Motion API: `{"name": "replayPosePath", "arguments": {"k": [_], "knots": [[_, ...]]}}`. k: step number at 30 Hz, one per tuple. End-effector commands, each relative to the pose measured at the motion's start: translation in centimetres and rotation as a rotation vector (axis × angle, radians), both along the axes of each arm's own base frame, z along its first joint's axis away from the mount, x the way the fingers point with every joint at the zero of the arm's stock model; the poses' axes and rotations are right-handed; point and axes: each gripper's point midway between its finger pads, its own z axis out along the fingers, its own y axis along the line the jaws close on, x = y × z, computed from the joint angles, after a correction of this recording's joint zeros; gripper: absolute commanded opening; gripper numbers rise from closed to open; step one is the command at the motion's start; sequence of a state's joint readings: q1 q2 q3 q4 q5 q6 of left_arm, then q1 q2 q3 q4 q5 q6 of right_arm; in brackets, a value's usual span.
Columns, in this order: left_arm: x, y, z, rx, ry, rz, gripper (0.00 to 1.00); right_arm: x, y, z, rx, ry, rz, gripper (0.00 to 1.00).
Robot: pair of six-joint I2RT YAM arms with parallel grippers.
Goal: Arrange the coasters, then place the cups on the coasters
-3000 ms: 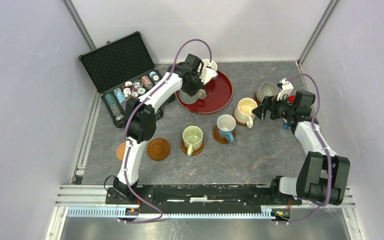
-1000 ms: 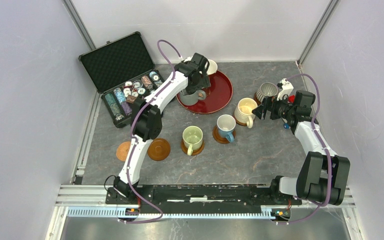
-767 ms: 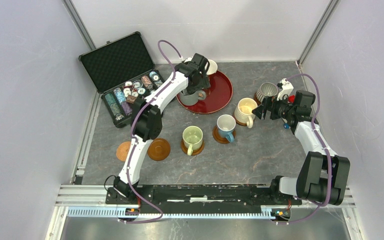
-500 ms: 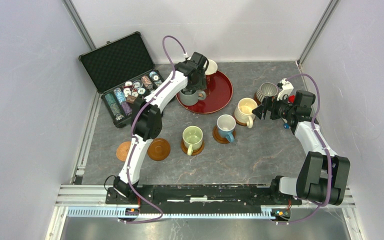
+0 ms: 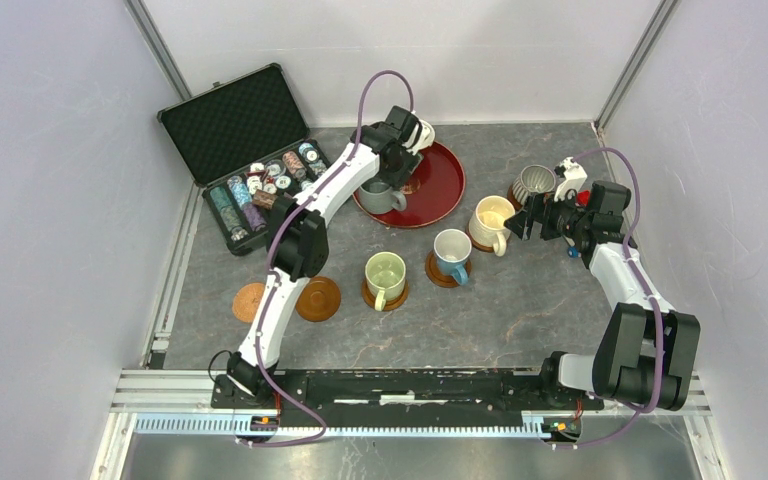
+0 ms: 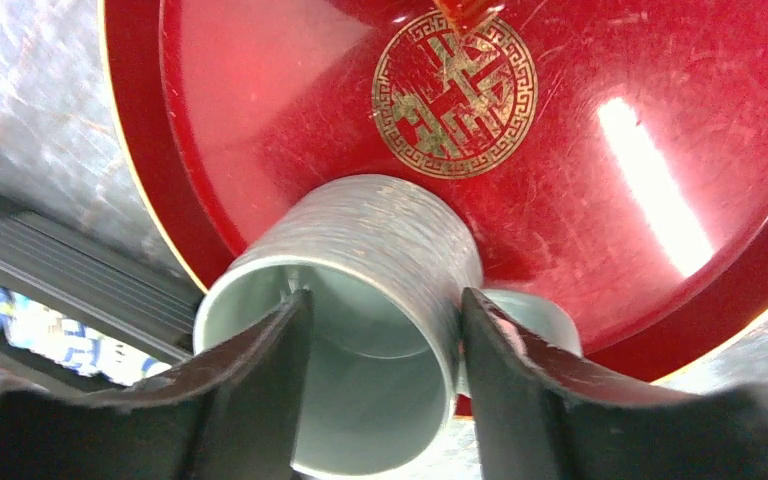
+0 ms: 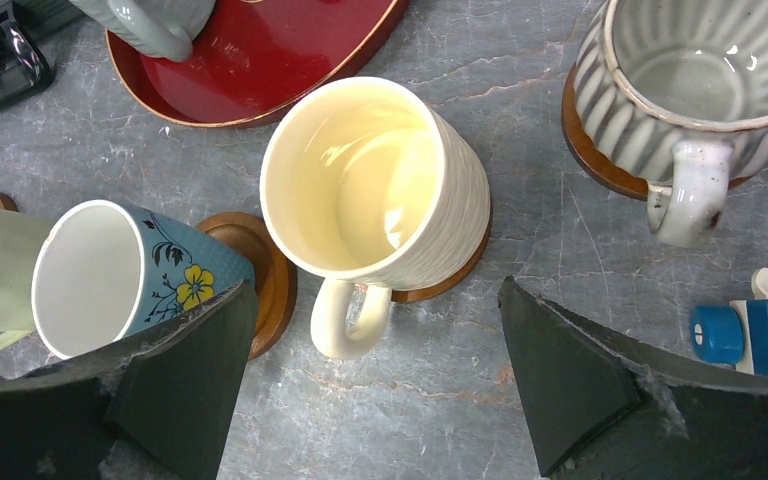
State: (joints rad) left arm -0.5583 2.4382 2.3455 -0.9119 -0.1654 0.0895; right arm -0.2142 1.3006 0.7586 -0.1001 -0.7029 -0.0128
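The grey cup stands on the near-left part of the red tray. My left gripper is partly open at it, one finger inside the cup and the other against its outer wall by the handle. A reddish cup sits at the tray's back. Green, blue, cream and ribbed grey cups each rest on a brown coaster. Two bare coasters lie at the front left. My right gripper hangs open above the cream cup's handle.
An open black case of poker chips lies at the back left, close to the tray. A small blue and red toy piece sits on the table near the ribbed cup. Walls enclose the table on three sides.
My left gripper has gone from nearly shut to partly open around the grey cup's wall, and its cable has swung upward. The right arm has not moved.
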Motion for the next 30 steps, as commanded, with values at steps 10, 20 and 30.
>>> {"name": "replayPosePath", "arguments": {"k": [10,20,30], "knots": [[0.1,3.3,15.1,-0.060,-0.338,0.041,1.00,0.3,-0.1,1.1,-0.001,-0.031,0.004,0.98],[-5.0,2.2,9.0,-0.265,-0.030,0.488,1.00,0.3,0.0,0.9,0.005,-0.024,0.006,0.98],[-5.9,0.0,5.1,-0.405,0.136,0.751,1.00,0.3,-0.3,0.7,-0.002,-0.020,-0.002,0.98]]}}
